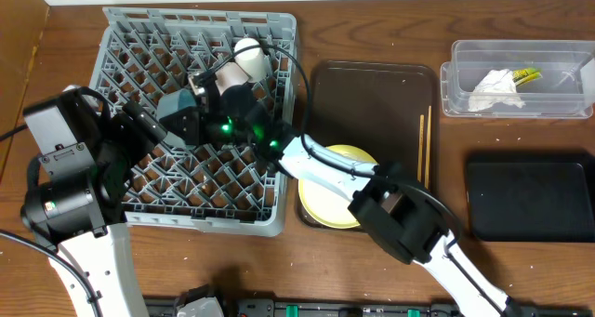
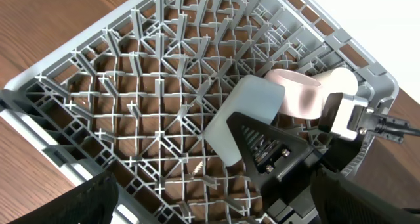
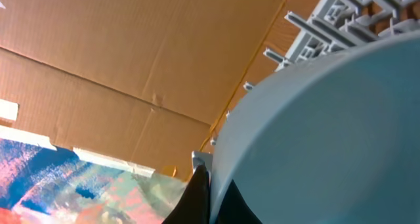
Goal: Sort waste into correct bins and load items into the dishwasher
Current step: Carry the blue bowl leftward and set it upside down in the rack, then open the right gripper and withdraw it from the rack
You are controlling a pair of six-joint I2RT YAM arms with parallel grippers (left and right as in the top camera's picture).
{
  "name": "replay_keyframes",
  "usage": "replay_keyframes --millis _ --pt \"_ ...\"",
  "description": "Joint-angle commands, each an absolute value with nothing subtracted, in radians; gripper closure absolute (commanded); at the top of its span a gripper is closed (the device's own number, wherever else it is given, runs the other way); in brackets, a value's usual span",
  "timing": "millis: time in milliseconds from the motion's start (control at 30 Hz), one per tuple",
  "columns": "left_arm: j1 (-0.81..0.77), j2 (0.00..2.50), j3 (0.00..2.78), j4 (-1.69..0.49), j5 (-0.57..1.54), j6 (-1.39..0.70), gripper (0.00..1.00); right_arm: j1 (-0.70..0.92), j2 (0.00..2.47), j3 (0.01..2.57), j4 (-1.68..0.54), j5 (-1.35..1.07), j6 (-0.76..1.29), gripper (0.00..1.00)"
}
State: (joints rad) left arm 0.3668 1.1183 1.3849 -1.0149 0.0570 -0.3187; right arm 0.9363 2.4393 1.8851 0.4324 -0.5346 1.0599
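We see the right gripper [image 1: 197, 108] reaching into the rack [image 1: 149, 57], closed on the rim of the blue bowl [image 1: 175, 108]. The bowl is tilted above the pegs, and we cannot tell whether it touches them. In the left wrist view one black finger [image 2: 275, 145] lies across the bowl's inside, and the finger on the outer side is hidden behind the wall. In the right wrist view the bowl fills the lower right of the frame, and the dark tips of both fingers show at the bottom edge.

The left gripper [image 2: 213, 194] hangs over the rack with its jaws wide apart and nothing between them. Its fingers are blurred and cut off at the bottom corners.

Beside the held bowl, a pink bowl [image 1: 226, 75] and a cup [image 1: 248, 52] sit near the rack's far edge. Both are partly covered by the right wrist and its cables.

On the tray [image 1: 372, 85], the right arm crosses the plate [image 1: 335, 205] and hides part of it. The chopsticks [image 1: 423, 150] lie along the tray's right side. The tub [image 1: 465, 52] holds the napkin [image 1: 491, 89] and the wrapper [image 1: 526, 75], and the wrapper lies just right of the napkin. The black bin [image 1: 530, 196] runs off the right edge of the frame.
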Motion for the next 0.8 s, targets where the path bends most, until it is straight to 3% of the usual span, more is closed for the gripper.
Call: replay_keyframes --millis 0,200,367,500,767 --pt "0.372 1.119 1.39 -1.017 0.06 -0.331 0.05 0.933 2.467 1.867 0.353 -0.566 1.076 0.96" --pt "0.372 1.119 1.39 -1.017 0.06 -0.331 0.05 0.924 2.424 1.867 0.213 -0.565 1.026 0.69" --pt "0.372 1.119 1.39 -1.017 0.06 -0.331 0.05 0.904 2.303 1.867 -0.027 -0.431 0.914 0.64" --pt "0.372 1.119 1.39 -1.017 0.06 -0.331 0.05 0.889 2.112 1.867 -0.319 -0.133 0.772 0.53" --pt "0.372 1.119 1.39 -1.017 0.06 -0.331 0.05 0.855 1.919 1.867 -0.514 0.023 0.683 0.5"
